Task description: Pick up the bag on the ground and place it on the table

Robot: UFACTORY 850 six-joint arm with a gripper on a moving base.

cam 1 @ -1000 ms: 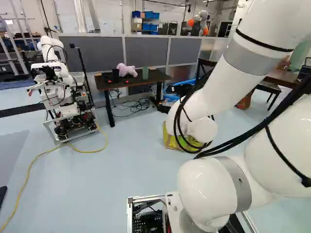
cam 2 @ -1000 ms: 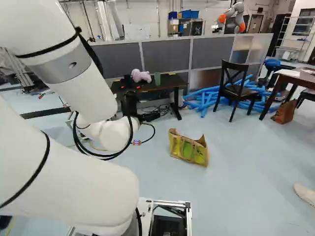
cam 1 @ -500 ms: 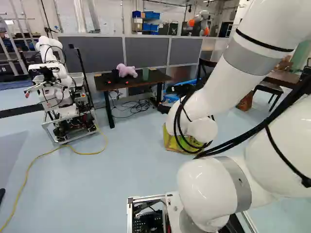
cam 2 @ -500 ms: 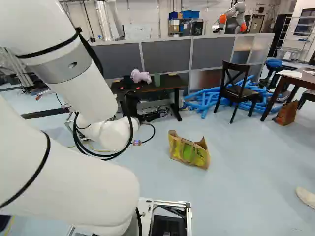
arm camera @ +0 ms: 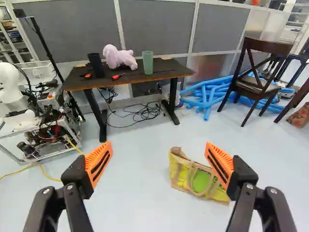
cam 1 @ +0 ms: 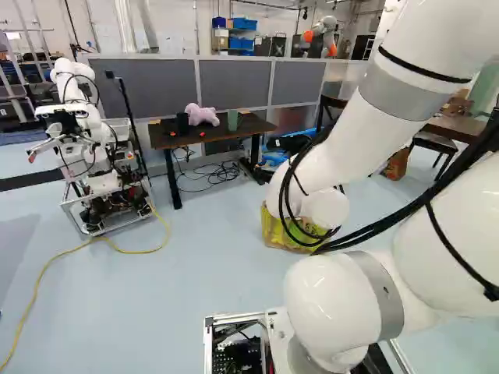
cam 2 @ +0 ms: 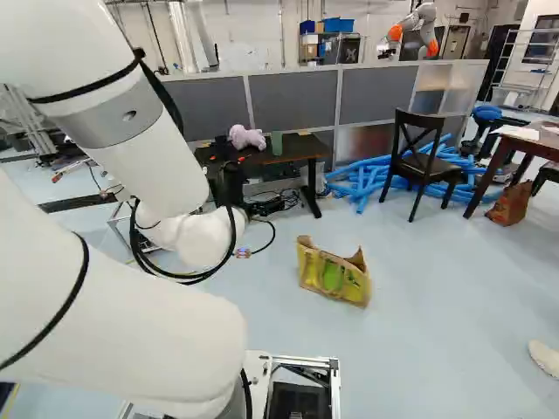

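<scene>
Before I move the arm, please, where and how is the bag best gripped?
Probably from above, the gripper straddling the near long rim beside the handle: the bag stands upright with its mouth facing up, while that handle droops against its side, likely harder to catch alone.

White arm (cam 2: pixel 113 327) bent, forearm (cam 2: pixel 144 144) slanting down ahead, black end effector (cam 2: pixel 231 185) level, orange-padded fingers (arm camera: pixel 99 163) spread wide

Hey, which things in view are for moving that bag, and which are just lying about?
For the job:
- bag on the floor
- dark table ahead, probably the one meant
- open gripper

Just about:
- pink plush toy
- green cup
- blue tubes
- black chair
- another robot
</scene>
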